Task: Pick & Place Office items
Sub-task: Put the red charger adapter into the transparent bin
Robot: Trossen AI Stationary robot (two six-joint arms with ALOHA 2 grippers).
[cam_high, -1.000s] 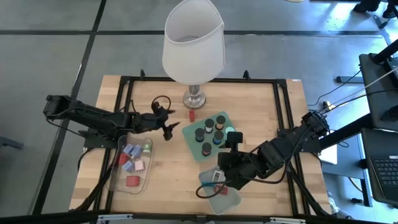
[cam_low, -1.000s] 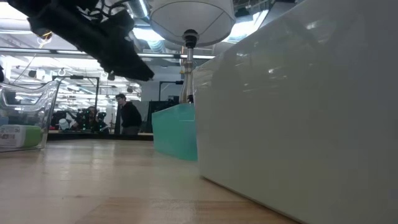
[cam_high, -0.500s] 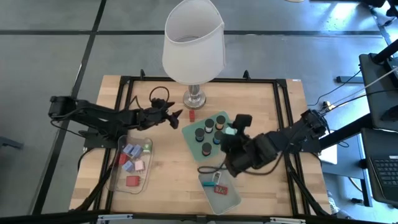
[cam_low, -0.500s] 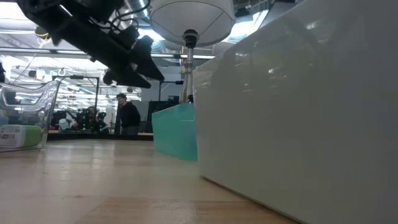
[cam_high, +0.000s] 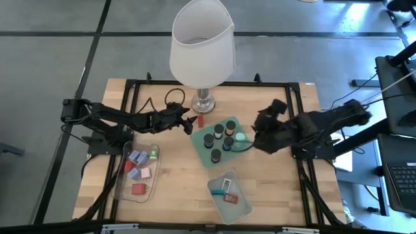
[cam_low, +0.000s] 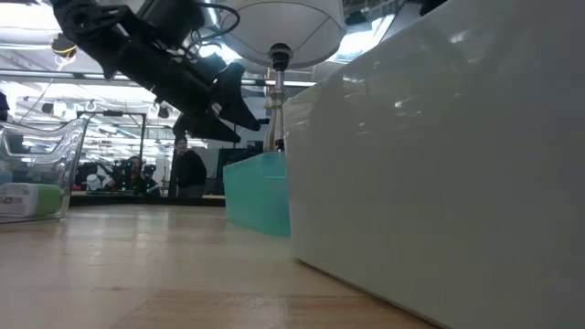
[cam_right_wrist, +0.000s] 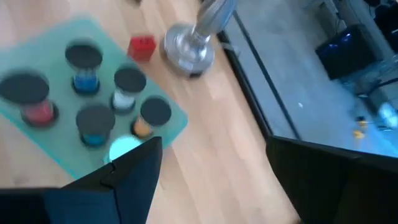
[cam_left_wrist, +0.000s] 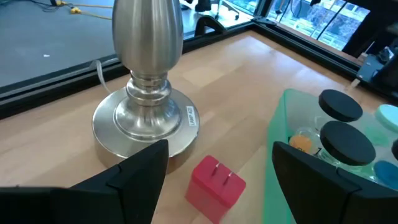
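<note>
The left gripper (cam_high: 189, 123) hangs open just beside the red block (cam_high: 201, 120), the right gripper (cam_high: 255, 137) open just off the tray's right edge.

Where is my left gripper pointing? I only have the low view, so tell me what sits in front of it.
Observer: The left gripper is open and aimed at a red block lying on the wood. It is not touching the block.
Operator: Give me what's beside that block.
Observer: The lamp base stands on one side of it, and the mint tray of capped cylinders is on the other.
Operator: Report the right arm.
Observer: The right gripper is open at the tray's right edge, with nothing between its fingers.
</note>
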